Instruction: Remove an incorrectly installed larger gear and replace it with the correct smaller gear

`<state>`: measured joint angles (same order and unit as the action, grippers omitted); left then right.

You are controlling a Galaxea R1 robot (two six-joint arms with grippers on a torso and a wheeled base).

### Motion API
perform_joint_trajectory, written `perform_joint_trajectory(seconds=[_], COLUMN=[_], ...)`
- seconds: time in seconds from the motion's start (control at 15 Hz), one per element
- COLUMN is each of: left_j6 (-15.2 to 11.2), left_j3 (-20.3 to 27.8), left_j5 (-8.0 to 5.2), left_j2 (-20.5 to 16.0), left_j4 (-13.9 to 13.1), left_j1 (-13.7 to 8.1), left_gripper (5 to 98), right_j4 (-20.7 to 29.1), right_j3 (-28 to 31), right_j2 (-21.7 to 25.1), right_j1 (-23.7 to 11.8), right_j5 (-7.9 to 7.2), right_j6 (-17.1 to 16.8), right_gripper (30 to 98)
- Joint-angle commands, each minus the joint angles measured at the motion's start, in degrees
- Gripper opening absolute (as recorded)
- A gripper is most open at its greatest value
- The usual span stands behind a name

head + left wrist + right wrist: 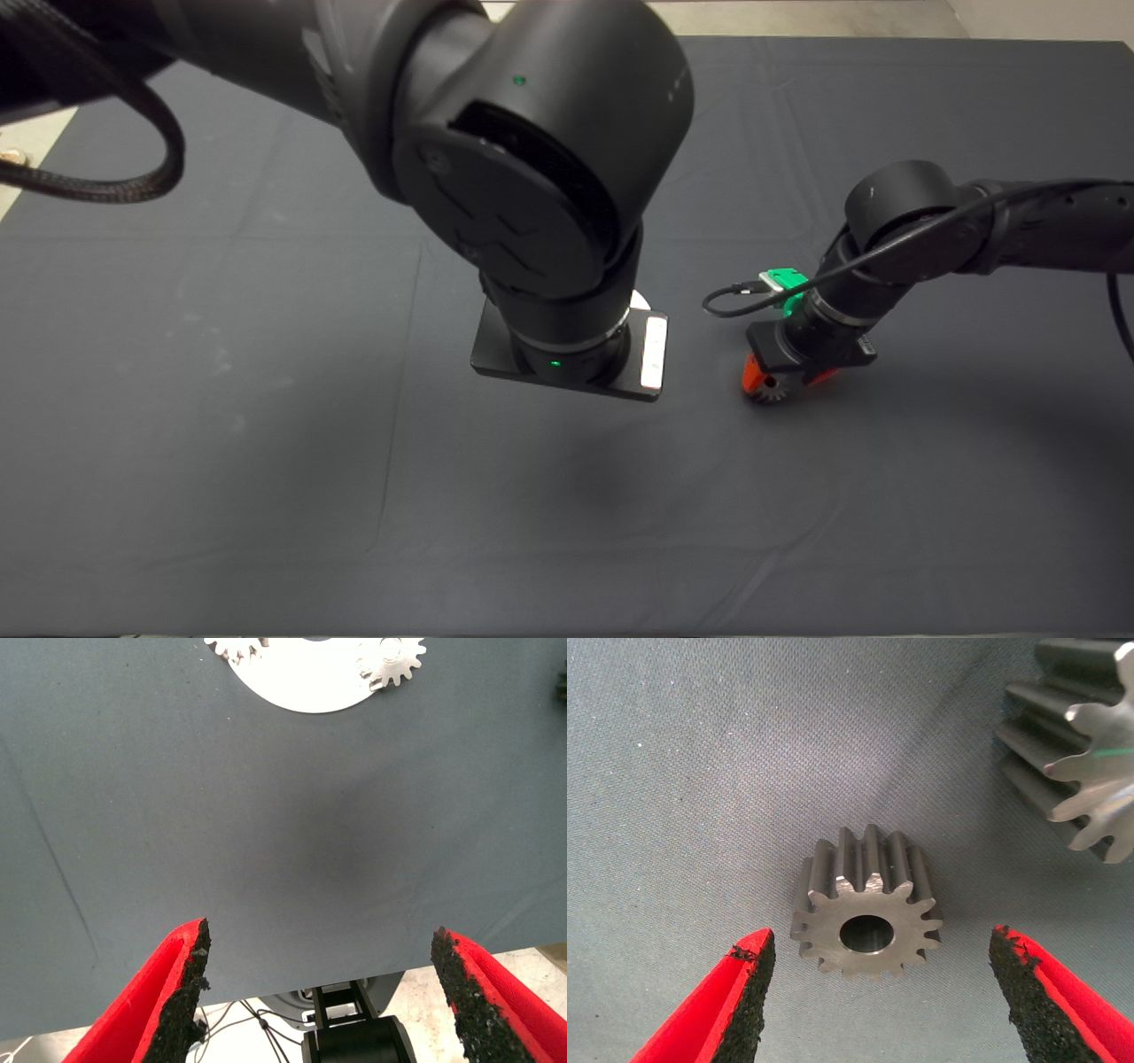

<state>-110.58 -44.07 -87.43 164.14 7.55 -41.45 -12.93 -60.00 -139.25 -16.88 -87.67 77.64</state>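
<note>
left arm: enters from upper left of the head view, wrist pointing down at centre | left gripper [321, 992]: fingers spread wide, nothing between them | right arm: enters from right edge, bent down at centre right | right gripper [877, 997]: fingers apart, low over the mat

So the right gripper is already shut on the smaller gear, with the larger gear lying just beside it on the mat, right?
Not quite. The right wrist view shows the right gripper open, its fingers apart on either side of the smaller gear without touching it. The larger gear does lie beside it on the mat.
</note>
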Motion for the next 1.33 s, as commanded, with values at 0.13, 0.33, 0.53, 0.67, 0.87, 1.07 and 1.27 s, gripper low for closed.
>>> perform_joint_trajectory(seconds=[0.13, 0.33, 0.53, 0.67, 0.87, 1.07, 1.27], left_j6=[-0.4, -0.4, -0.4, -0.3, -0.3, -0.3, -0.2], left_j3=[0.8, 0.9, 1.1, 1.3, 1.6, 1.7, 1.9], left_j5=[-3.54, -3.54, -3.54, -3.54, -3.56, -3.54, -3.54], left_j2=[-0.2, -0.8, -0.9, -1.5, -1.8, -2.1, -2.6], left_j4=[0.5, 0.5, 0.6, 0.6, 0.6, 0.6, 0.6], left_j1=[-1.3, -1.3, -1.3, -1.3, -1.3, -1.3, -1.3], left_gripper=[63.5, 63.5, 63.5, 63.5, 63.5, 63.5, 63.5], right_j4=[-2.3, -2.4, -2.7, -2.7, -2.7, -2.7, -2.7], right_j3=[-1.3, -2.0, -2.0, -2.5, -2.4, -2.4, -2.3], right_j2=[-2.0, -2.3, -2.6, -2.7, -2.9, -3.0, -3.0], right_j1=[0.4, 0.3, 0.4, 0.3, 0.4, 0.4, 0.4], right_j5=[-3.73, -3.73, -3.73, -3.73, -3.73, -3.73, -3.73], right_j6=[-0.2, -0.3, -0.3, -0.3, -0.2, -0.2, -0.2], right_gripper=[64.4, 64.4, 64.4, 64.4, 61.4, 57.0, 51.6])
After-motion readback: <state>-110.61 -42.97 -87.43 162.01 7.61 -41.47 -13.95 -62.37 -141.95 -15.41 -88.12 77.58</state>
